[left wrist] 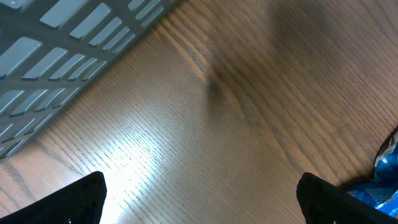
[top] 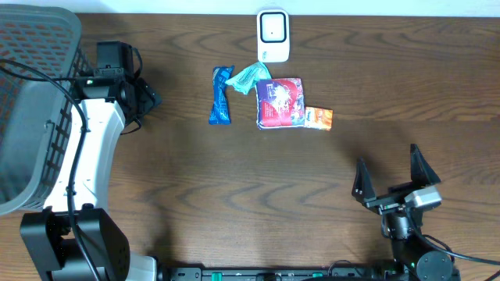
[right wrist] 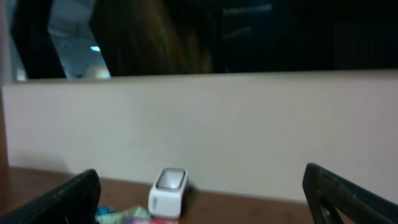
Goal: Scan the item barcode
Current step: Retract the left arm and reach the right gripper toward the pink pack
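Resting at the far left edge of the wooden table (top: 258, 187), a grey mesh basket (top: 31, 101) shows only its lattice wall and rim; what lies inside cannot be told. The left claw (top: 144, 97) hangs just right of the basket, its jaws spread wide and empty above bare wood. At the far middle stands a white barcode scanner (top: 273, 35). Just near of it lies a cluster of items: a blue wrapper (top: 221, 95) on the left, a teal packet (top: 251, 76) touching the scanner's near edge, a red and purple pouch (top: 280, 101), and a small orange packet (top: 319, 118) against the pouch's right side. The right claw (top: 391, 176) sits well apart at the near right, jaws wide open, holding nothing.
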